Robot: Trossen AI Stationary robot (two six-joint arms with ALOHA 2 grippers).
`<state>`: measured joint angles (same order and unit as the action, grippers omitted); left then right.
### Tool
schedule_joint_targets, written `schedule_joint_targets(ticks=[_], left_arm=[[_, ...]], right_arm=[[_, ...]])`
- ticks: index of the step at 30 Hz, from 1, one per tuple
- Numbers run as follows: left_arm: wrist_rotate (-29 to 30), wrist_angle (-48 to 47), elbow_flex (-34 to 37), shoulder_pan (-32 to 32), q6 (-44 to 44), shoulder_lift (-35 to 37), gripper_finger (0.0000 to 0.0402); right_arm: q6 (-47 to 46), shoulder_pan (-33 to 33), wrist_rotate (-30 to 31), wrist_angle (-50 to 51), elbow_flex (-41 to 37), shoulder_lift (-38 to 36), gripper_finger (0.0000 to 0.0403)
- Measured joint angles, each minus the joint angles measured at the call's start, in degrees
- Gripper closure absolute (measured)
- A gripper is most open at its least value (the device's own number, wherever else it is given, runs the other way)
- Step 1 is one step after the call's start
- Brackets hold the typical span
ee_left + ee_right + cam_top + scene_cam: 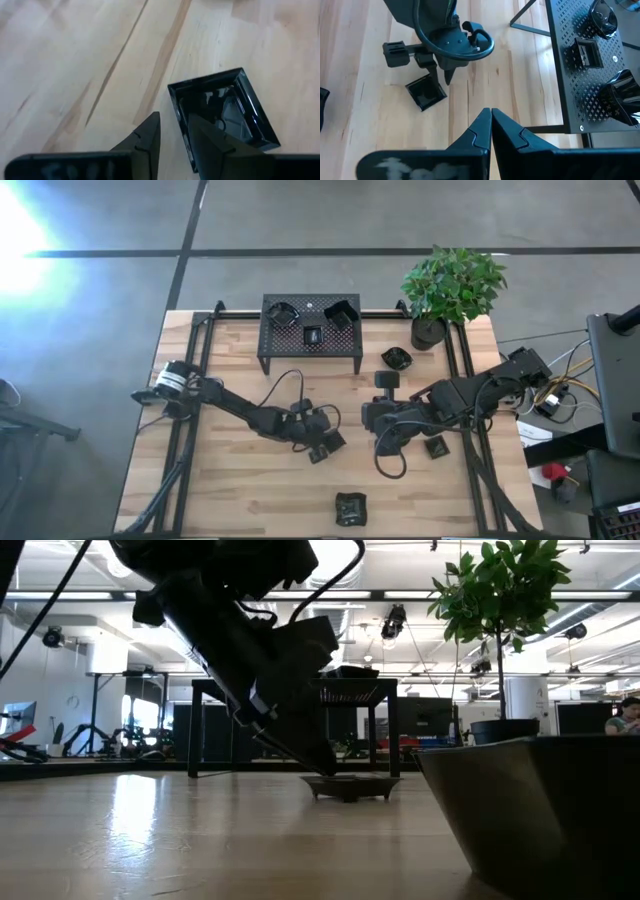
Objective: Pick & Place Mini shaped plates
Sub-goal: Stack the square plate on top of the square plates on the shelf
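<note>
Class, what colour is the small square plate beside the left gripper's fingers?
Glossy black; the square plate shows best in the left wrist view.

left pincer (327, 446) over square plate (322, 450)

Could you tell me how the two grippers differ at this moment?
The left gripper has its fingers parted, straddling the rim of a square plate; the right gripper has its fingers pressed together and holds nothing. The left reaches down to the table; the right hovers above it. Both are dark, two-fingered.
</note>
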<state>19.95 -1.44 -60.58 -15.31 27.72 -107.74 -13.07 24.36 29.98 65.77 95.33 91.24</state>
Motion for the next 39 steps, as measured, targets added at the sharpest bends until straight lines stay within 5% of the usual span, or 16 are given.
schedule_joint_targets(ticks=[34, 39], left_arm=[[-1.19, 3.86, 1.89, 0.07, 8.36, -1.66, 0.0305], [-1.47, 4.0, 1.84, 0.09, 9.03, -1.66, 0.0331]], right_arm=[[0.21, -0.02, 0.07, 0.01, 0.0, 0.02, 0.0394], [0.21, -0.02, 0.07, 0.01, 0.02, 0.02, 0.0394]])
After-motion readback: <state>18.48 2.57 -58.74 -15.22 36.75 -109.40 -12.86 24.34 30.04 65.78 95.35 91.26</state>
